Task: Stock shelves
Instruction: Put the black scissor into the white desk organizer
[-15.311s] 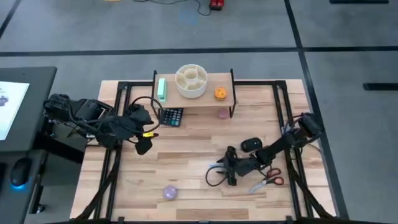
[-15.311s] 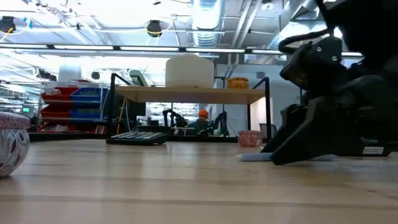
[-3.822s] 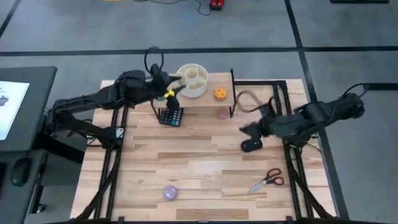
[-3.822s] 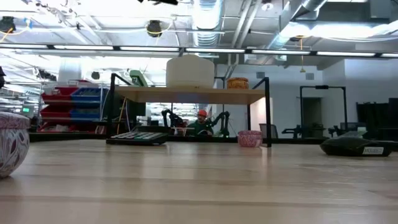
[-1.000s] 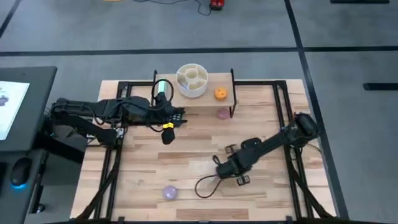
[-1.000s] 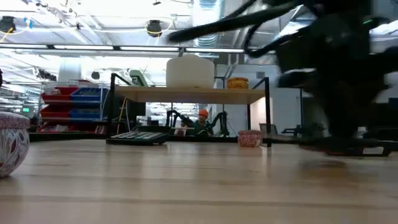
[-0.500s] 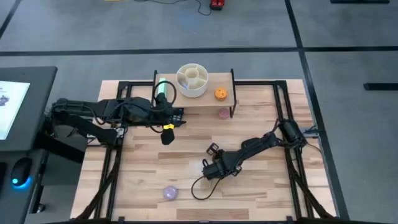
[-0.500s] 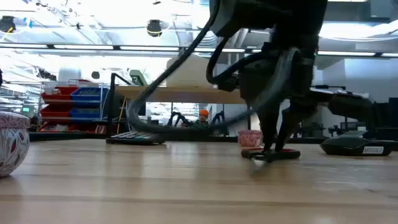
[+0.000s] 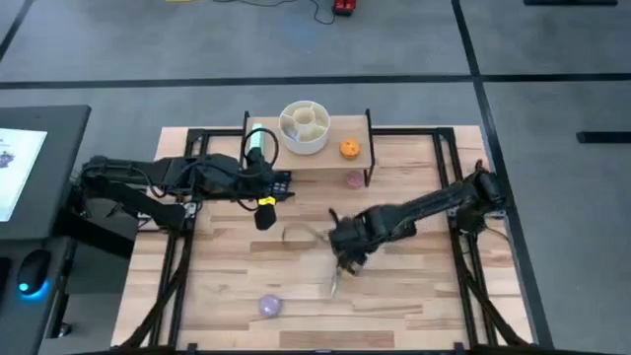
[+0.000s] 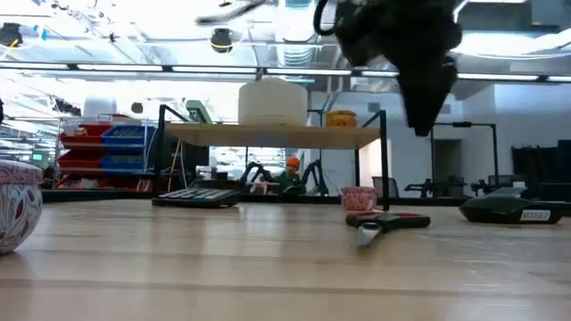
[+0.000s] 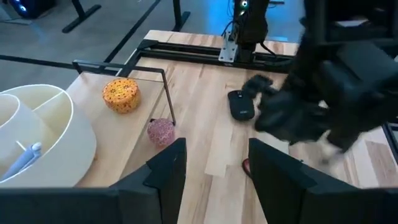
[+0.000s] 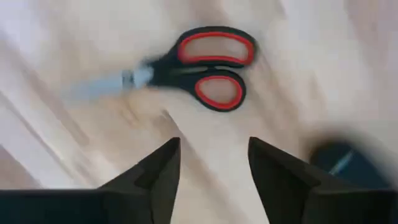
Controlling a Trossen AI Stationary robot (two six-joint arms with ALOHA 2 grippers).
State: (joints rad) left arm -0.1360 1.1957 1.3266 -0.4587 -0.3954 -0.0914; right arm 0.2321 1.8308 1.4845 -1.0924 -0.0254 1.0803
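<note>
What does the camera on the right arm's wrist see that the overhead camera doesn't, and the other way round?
Only the right wrist view shows the scissors' red-lined black handles and blade close up, with the right gripper open over them. Only the high view shows the whole table: the shelf with a white divided bowl and an orange object, the calculator, a purple ball and the left gripper. Both show the light wood tabletop.

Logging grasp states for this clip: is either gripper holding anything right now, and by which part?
Nothing is held. The right gripper is open above the scissors on the table; the left gripper is open near the shelf.
</note>
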